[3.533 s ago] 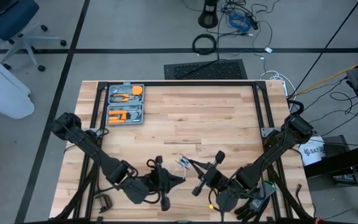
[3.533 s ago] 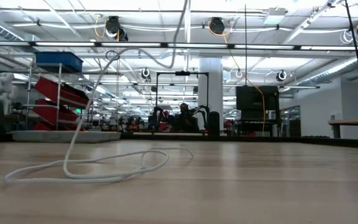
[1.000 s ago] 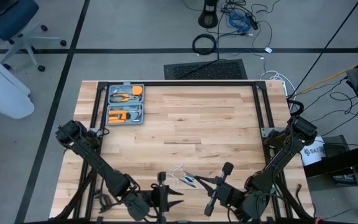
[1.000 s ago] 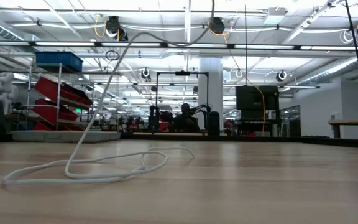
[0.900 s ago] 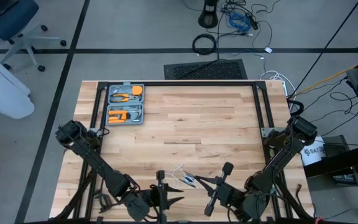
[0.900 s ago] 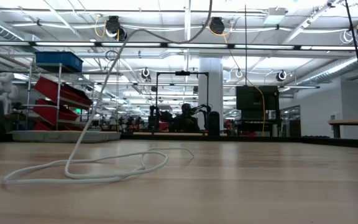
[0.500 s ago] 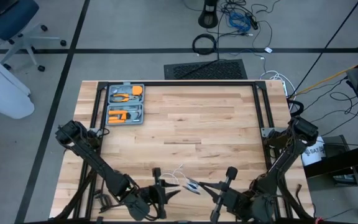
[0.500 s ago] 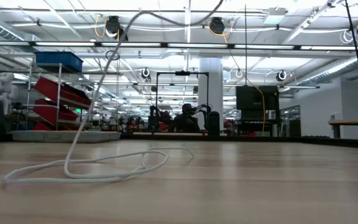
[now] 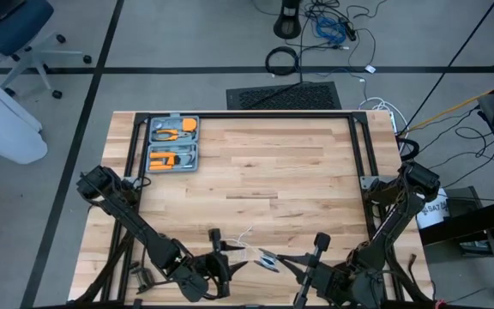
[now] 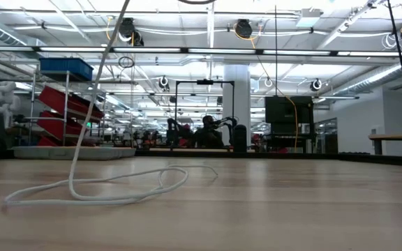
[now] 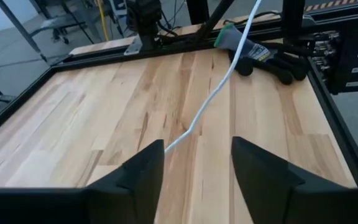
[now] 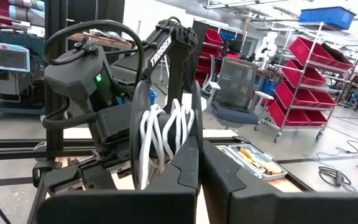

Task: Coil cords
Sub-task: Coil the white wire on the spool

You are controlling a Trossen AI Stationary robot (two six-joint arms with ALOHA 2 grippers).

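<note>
The white cord [image 10: 96,192] lies in loose loops on the table near its front edge [image 9: 245,236]. One strand rises steeply from the loops, out of the top of the low view. Its wound end sits on a small black reel [image 12: 166,134], on which my right gripper [image 12: 199,165] is shut, raised above the table's near middle [image 9: 286,260]. My left gripper [image 11: 197,155] stands open just left of the reel [image 9: 221,257]. The cord [image 11: 216,93] runs down toward the gap between its fingers and disappears behind one fingertip. My right gripper pinches the reel by the lower rim of one black disc [image 12: 195,140] between its two shut fingers. The reel stands on edge above the fingertips, clear of the table, with white turns of cord [image 12: 163,134] between its discs. My left gripper: whether a finger touches the cord I cannot tell.
A grey tool case [image 9: 172,143] with orange tools lies open at the table's far left. Black gloves [image 11: 263,56] lie by the table's frame rail beyond my left gripper. Bare wood stretches across the middle and far right.
My right gripper has gone a little toward the table's near edge with the reel. The cord's rising strand, which arched over to the right, now climbs steeper and straighter. The loops on the table have stayed in place.
</note>
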